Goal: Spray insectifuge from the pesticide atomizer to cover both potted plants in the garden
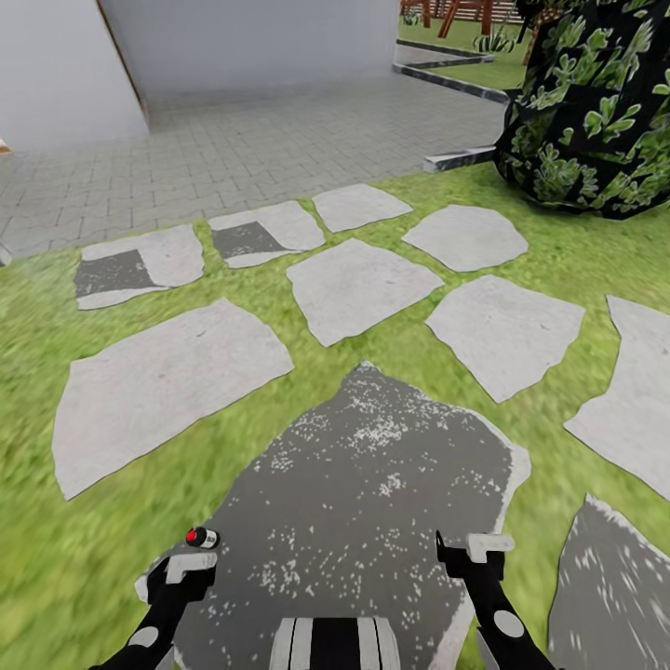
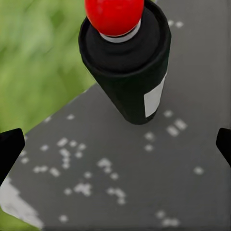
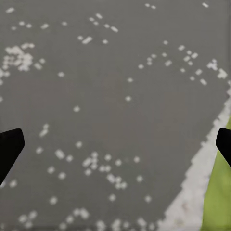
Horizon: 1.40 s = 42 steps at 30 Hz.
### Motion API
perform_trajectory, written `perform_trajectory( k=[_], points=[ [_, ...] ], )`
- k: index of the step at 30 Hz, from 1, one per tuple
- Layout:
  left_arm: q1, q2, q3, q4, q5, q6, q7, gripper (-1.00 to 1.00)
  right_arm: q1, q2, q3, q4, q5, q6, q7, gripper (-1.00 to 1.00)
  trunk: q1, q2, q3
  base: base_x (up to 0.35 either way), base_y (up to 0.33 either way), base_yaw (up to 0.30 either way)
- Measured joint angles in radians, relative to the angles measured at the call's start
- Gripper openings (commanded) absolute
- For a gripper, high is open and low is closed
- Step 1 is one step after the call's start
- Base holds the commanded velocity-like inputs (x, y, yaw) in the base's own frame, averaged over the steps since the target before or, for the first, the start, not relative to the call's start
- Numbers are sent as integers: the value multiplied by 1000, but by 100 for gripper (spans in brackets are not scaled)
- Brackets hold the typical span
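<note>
The pesticide atomizer (image 1: 201, 537), a small dark bottle with a red top and a pale label, rests on the left edge of the dark mottled paving stone (image 1: 372, 484), right beside the grass. My left gripper (image 1: 180, 568) is just short of it, open, with nothing between its fingers. In the left wrist view the atomizer (image 2: 127, 62) sits ahead of the left gripper (image 2: 115, 149), whose black fingertips (image 2: 9, 149) stand far apart at the picture's edges. My right gripper (image 1: 476, 551) hangs open over the same stone (image 3: 115, 96). The two potted plants are out of view.
Pale stepping stones (image 1: 358, 284) lie scattered in the lawn (image 1: 56, 558) ahead. A big dark leafy bush (image 1: 596, 102) stands at the far right. Beyond the grass is grey brick paving (image 1: 279, 130) and a pale wall (image 1: 56, 65).
</note>
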Motion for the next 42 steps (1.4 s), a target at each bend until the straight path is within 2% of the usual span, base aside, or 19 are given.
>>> perform_trajectory(
  k=[17,25,42],
  points=[
    [0,-2,-1,-1,0,1,0,100,0,0,0,-1,0,0,0,100,0,0,0,42,34,-1],
    [0,-2,-1,-1,0,1,0,100,0,0,0,-1,0,0,0,100,0,0,0,46,0,-161],
    [0,-1,-1,-1,1,-2,0,100,0,0,0,-1,0,0,0,100,0,0,0,1,0,-18]
  ],
)
